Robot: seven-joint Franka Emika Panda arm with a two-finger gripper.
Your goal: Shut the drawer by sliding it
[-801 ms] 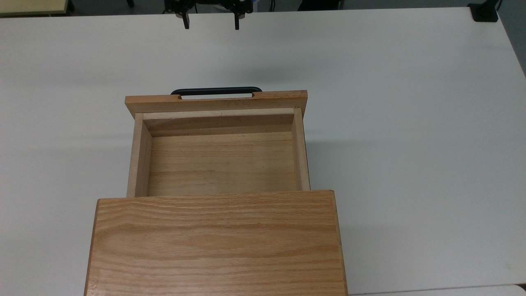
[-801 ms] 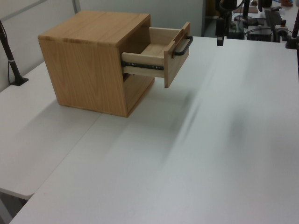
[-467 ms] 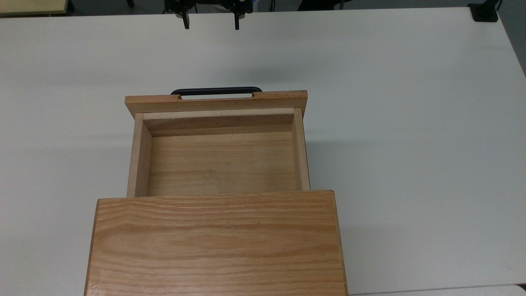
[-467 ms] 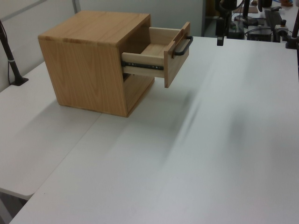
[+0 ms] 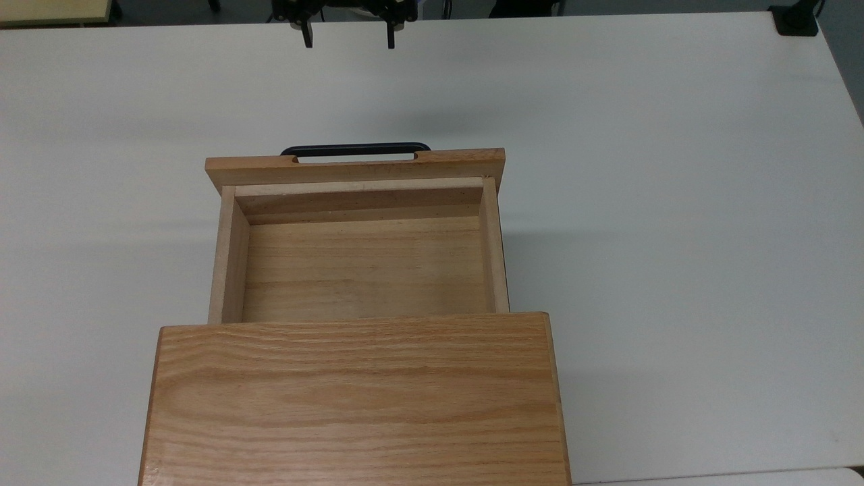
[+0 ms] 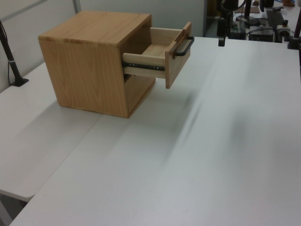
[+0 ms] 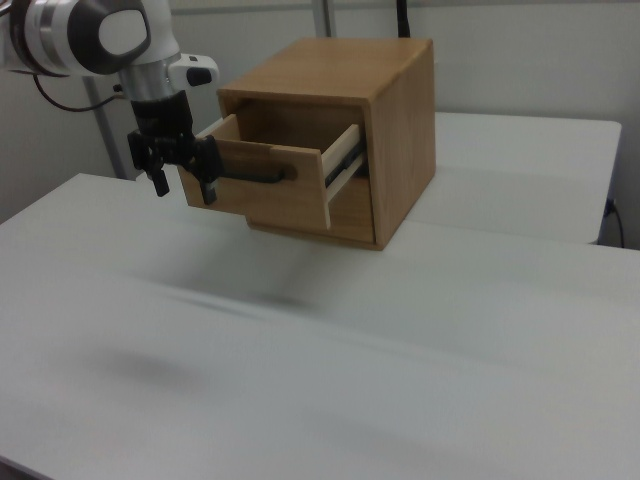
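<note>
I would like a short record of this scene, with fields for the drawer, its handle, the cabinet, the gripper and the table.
drawer: pulled out of the cabinet, nothing inside
handle: black bar on the front panel, not held
cabinet: oak box standing on the table
gripper: open, holding nothing, apart from the handle, at the top view's upper edge
table: white
task state: drawer not yet closed

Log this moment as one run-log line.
drawer: open, empty | tool: open, clear of handle | cabinet: on table
</note>
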